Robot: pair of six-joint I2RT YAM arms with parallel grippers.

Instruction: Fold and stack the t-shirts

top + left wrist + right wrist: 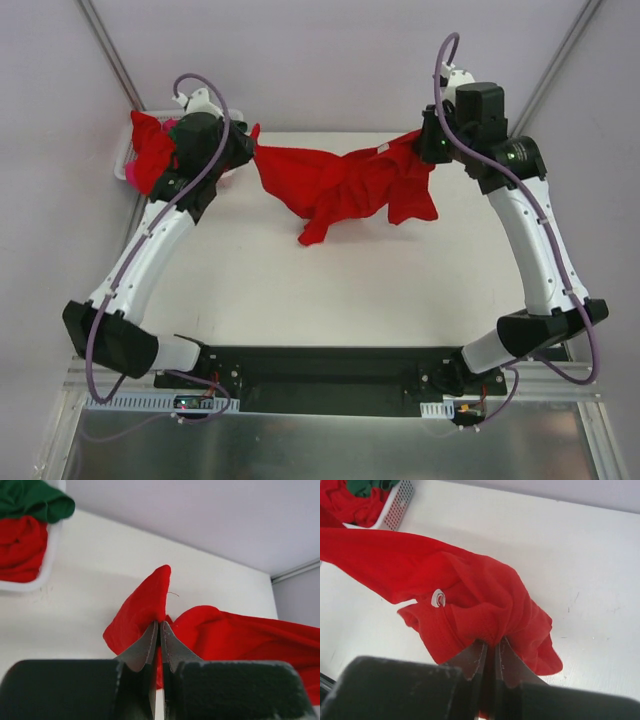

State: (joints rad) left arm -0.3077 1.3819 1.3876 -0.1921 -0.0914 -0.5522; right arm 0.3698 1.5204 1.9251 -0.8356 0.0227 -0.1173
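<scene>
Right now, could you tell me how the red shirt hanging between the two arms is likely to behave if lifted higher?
Probably very floppy: the red shirt sags in the middle between the left fingers and right fingers. Likely light, since small pinches of cloth hold it up. It may bunch rather than spread flat, as it hangs crumpled.

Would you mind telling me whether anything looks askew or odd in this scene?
The red t-shirt strung between the left gripper and right gripper is bunched and twisted rather than spread, with its label showing, so it may be inside out. Nothing looks damaged.
</scene>
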